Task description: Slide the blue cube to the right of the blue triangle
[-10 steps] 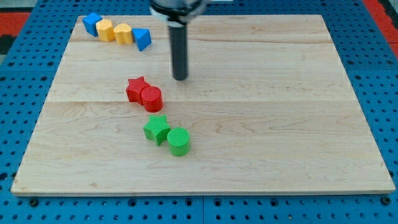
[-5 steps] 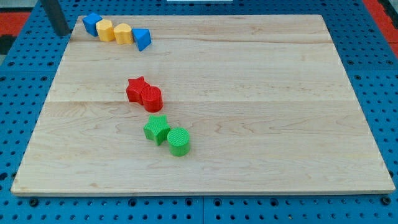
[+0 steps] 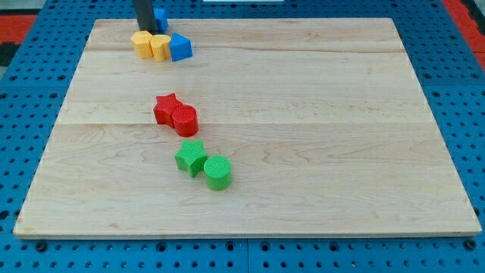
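Down at the view's bottom, the green cylinder (image 3: pixel 217 172) and the green star (image 3: pixel 190 157) sit touching on the bench (image 3: pixel 341 152). Just beyond them the red cylinder (image 3: pixel 185 120) is pressed against the red star (image 3: pixel 165 106). Both pairs are well apart from the action and look to be no obstacle.

Further up there is a tight little row: two yellow blocks (image 3: pixel 150 45) shoulder to shoulder, with the blue triangle (image 3: pixel 180 48) touching them on the view's right. Behind that row, at the bench's top edge, sits the blue cube (image 3: pixel 161 17), partly hidden by the rod.

The cube lies above and a little left of the triangle, so the job is likely to carry it right along the top edge, then bring it down into the bare spot on the triangle's right. The push wants to come from the cube's left face, square on, so it does not spin off. It must also stay clear of the row, since a nudged triangle moves the target.

The rod comes straight down from the view's top, upright. The tip (image 3: pixel 144 32) is just left of the cube and right at the far side of the left yellow block. There are no fingers here to open or close, only the bare rod.
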### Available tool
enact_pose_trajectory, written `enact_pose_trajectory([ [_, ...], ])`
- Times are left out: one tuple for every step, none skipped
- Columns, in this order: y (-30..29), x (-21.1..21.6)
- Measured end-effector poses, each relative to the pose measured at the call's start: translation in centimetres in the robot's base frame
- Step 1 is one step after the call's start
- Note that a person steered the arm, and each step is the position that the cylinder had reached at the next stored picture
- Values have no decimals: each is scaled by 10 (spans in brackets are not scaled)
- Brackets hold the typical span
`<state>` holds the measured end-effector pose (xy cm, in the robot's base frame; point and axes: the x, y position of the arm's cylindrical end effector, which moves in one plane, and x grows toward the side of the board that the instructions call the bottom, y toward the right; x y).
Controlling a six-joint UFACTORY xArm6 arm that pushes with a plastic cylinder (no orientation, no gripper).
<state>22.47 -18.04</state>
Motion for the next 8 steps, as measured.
enact_pose_trajectory([
  [-24, -2],
  [-55, -9],
  [-55, -34],
  [-55, -34],
  [23, -33],
  [136, -11],
  [190, 34],
  [275, 27],
])
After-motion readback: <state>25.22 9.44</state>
